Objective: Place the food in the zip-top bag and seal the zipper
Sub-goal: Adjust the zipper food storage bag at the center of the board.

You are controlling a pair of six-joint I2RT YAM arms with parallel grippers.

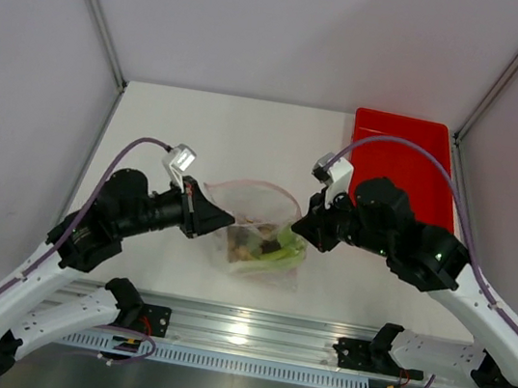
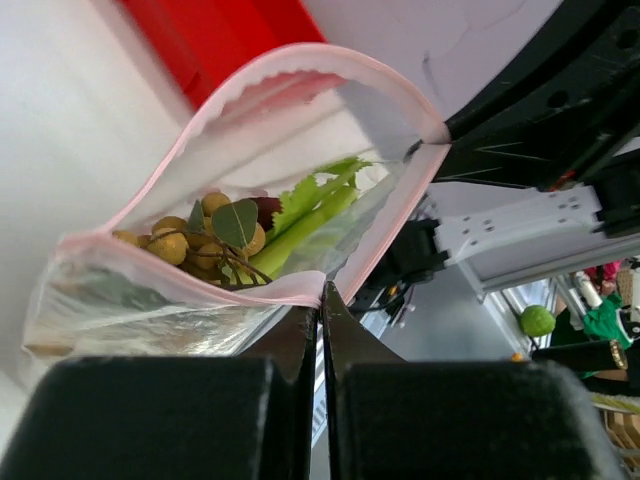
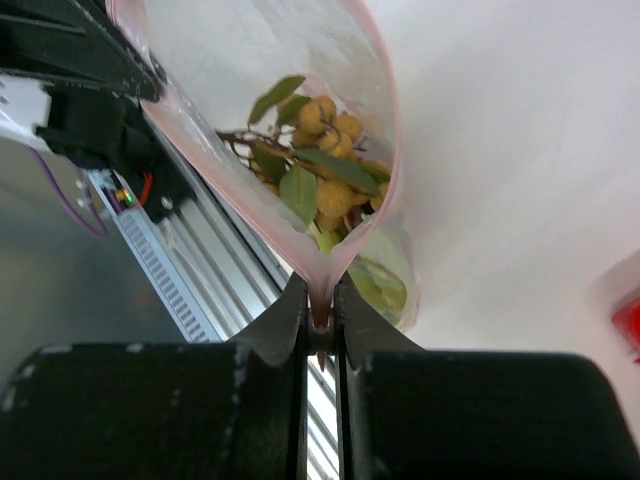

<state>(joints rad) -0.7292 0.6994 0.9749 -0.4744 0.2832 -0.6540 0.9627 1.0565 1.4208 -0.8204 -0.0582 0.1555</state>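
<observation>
The zip-top bag (image 1: 260,251) is being held up between the two arms over the near part of the table (image 1: 182,124). Its mouth is gaping, and the longans (image 2: 190,240), the celery stalk (image 2: 310,215) and what seems the dark-red wedge (image 2: 268,208) are lying inside. The left gripper (image 2: 322,298) is pinching the rim at one end of the pink zipper (image 2: 290,55) with jaws closed tight, and the right gripper (image 3: 320,312) is nipping the opposite end likewise. In my judgement the loading is done, and only the sealing is waiting.

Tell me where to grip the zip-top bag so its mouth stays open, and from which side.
Pinch the pink rim of the zip-top bag at its two end folds, one claw from each side, as the left claw and right claw do: the film is flat there.
</observation>
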